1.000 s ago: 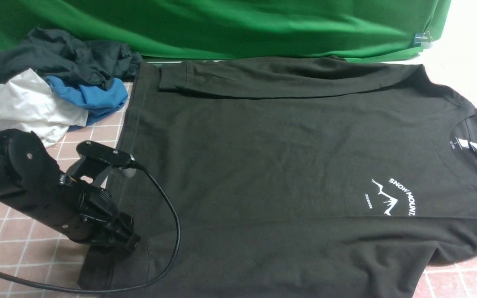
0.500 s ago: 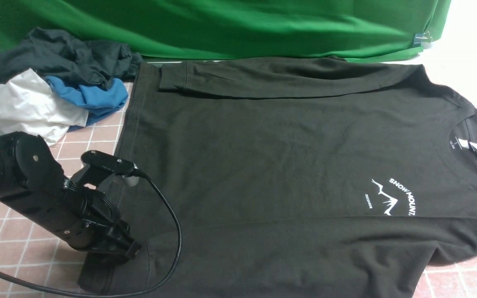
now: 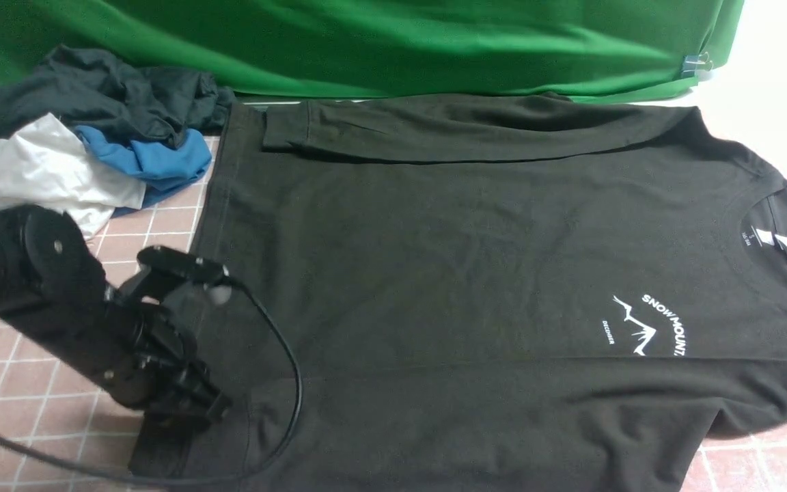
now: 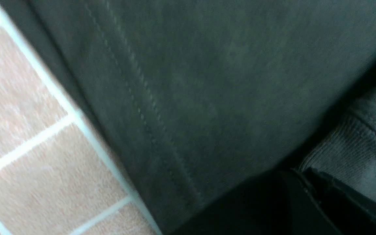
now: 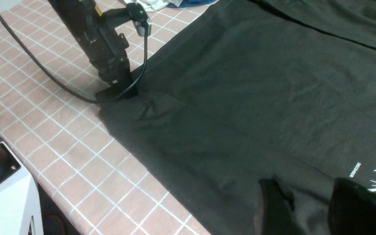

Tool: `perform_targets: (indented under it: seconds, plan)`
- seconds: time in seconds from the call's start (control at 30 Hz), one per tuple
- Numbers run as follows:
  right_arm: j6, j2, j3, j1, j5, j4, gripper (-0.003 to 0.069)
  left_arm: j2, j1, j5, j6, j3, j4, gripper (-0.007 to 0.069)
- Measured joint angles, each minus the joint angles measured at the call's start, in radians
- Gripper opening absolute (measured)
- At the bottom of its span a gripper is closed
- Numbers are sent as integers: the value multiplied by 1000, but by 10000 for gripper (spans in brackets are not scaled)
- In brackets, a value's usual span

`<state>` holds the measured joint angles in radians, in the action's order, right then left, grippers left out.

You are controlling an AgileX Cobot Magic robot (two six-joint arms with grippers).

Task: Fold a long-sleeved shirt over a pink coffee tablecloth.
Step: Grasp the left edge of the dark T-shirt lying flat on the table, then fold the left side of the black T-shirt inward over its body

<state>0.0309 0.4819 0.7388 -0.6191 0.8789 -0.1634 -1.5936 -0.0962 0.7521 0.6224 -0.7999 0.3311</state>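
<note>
The black long-sleeved shirt (image 3: 475,260) lies flat on the pink coffee tablecloth (image 3: 24,410), collar to the right and white logo (image 3: 646,324) up. Both sleeves are folded across the body, one along the far side (image 3: 468,130) and one along the near side. My left gripper (image 3: 182,420) is pressed down at the shirt's near left corner and is shut on the fabric there. The left wrist view shows a ribbed cuff (image 4: 348,143) at the closed jaws. My right gripper (image 5: 300,186) shows only in its own wrist view. It hovers open above the shirt (image 5: 240,98) near the logo.
A heap of black, blue and white garments (image 3: 93,137) lies at the back left beside the shirt's hem. A green backdrop (image 3: 366,41) hangs behind. The left arm's cable (image 3: 291,389) loops over the shirt. A white stand (image 5: 8,195) sits off the table's near edge.
My left gripper has closed its jaws on the near sleeve's cuff. The arm has sunk slightly and the wrist camera has shifted a little toward me. The shirt lies as before.
</note>
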Motion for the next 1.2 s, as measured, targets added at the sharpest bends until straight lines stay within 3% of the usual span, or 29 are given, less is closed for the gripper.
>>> perform_targets:
  seconds: [0.5, 1.03, 1.2]
  plan:
    - [1, 0, 0, 0, -5, 5, 239, 32, 0, 100, -121, -254, -126, 34]
    - [2, 0, 0, 0, -49, 7, 239, -204, 0, 71, -160, -525, -227, 34]
    - [2, 0, 0, 0, -54, 7, 239, -282, 0, 39, -234, -564, -287, 34]
